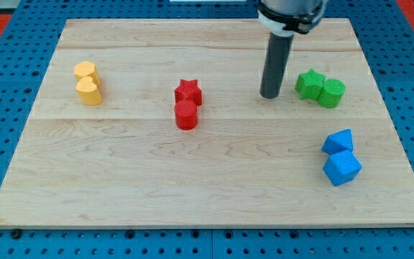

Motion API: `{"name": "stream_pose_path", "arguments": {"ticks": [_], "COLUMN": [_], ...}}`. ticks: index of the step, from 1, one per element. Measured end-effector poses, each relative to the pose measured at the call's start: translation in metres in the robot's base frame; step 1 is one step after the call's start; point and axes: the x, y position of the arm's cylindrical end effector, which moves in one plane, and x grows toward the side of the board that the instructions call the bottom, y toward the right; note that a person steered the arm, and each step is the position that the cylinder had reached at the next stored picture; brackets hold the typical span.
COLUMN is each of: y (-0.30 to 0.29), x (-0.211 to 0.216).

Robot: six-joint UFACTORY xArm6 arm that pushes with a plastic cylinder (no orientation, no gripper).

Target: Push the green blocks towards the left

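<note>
Two green blocks sit together at the view's right, above the middle: a green star (310, 83) and a green cylinder (331, 93) touching its right side. My tip (269, 95) rests on the board just left of the green star, apart from it by a small gap. The dark rod rises from the tip to the arm's end at the view's top.
A red star (188, 91) and a red cylinder (185, 114) stand near the middle. Two yellow blocks (87, 83) sit at the left. Two blue blocks (341, 158) sit at the lower right. The wooden board (207, 180) is bordered by blue pegboard.
</note>
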Motion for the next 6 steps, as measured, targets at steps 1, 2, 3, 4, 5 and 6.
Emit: {"name": "stream_pose_path", "arguments": {"ticks": [1,2,3,4,5,6], "y": [0.011,0.07,0.159,0.191,0.225,0.243], "x": [-0.064,-0.102,-0.102,-0.079,-0.046,-0.001]}}
